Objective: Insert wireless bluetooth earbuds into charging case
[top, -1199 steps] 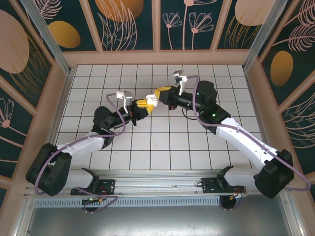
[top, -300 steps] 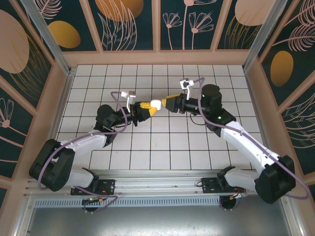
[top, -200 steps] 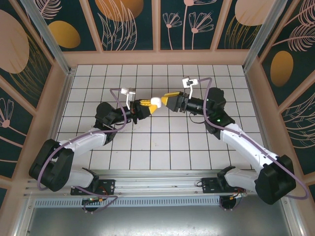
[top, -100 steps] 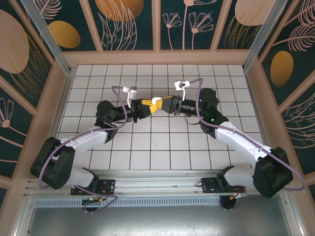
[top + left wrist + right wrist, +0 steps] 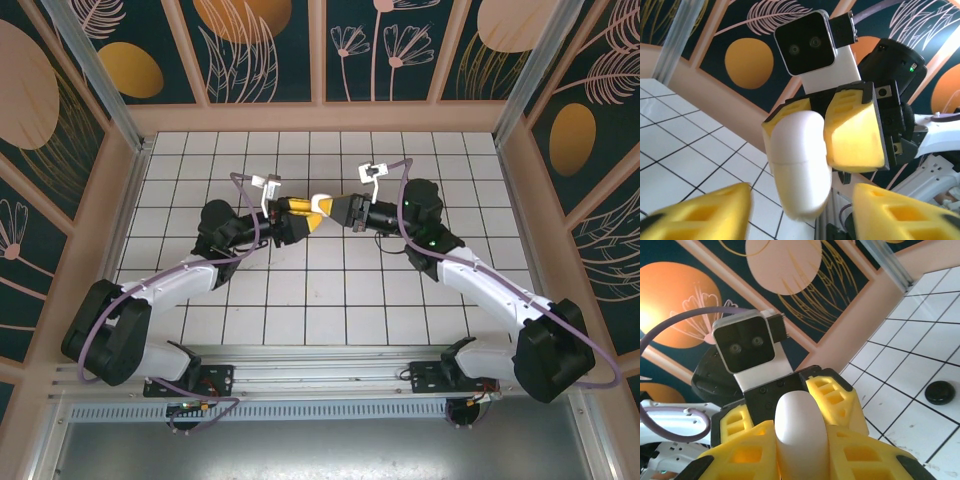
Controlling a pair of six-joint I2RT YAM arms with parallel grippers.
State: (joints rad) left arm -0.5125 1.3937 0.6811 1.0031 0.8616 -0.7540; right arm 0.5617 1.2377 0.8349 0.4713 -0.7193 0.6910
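White tiled table (image 5: 200, 150), walled on three sides, has open room all round. Two grippers meet toward twelve o'clock: the right gripper (image 5: 330, 207) clenches one white charging case (image 5: 800, 165), while the left gripper (image 5: 305, 213) is spread loose beside it. One black round object lies on a tile at four o'clock in the right wrist view.

Reaching inward from both sides, forearms level, tips meeting nose to nose in mid-air. Left claw (image 5: 303, 216) with fingers spread apart; right claw (image 5: 330, 207) clamped round white case (image 5: 320, 203).
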